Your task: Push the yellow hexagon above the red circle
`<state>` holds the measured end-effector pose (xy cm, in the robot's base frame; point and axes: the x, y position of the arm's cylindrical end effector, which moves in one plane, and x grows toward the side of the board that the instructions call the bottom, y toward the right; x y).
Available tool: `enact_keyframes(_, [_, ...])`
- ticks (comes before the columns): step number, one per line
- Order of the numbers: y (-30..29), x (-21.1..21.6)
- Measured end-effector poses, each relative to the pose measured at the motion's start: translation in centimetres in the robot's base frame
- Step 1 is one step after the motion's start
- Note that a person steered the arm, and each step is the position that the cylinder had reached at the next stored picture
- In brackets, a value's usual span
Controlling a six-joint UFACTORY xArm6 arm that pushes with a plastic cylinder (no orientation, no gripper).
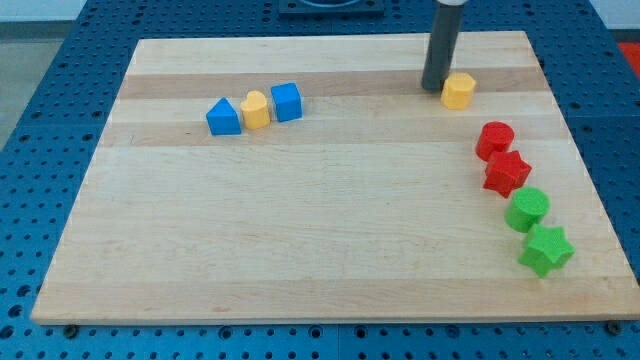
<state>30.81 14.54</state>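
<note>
The yellow hexagon (458, 90) sits near the view's top right of the wooden board (320, 240). The red circle (494, 139) lies below it and a little to the right. My tip (434, 88) rests on the board just left of the yellow hexagon, touching or almost touching its left side. The dark rod rises from there out of the view's top.
Below the red circle a red star (507, 172), a green circle (527, 209) and a green star (546, 249) run down the right side. At the upper left a blue triangle (223, 117), a yellow heart (256, 109) and a blue cube (286, 101) stand in a row.
</note>
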Motion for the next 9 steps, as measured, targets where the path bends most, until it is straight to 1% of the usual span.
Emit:
enact_keyframes(4, [5.5,-1.2])
enact_keyframes(5, [5.6,-1.0])
enact_keyframes(9, [5.6,2.1])
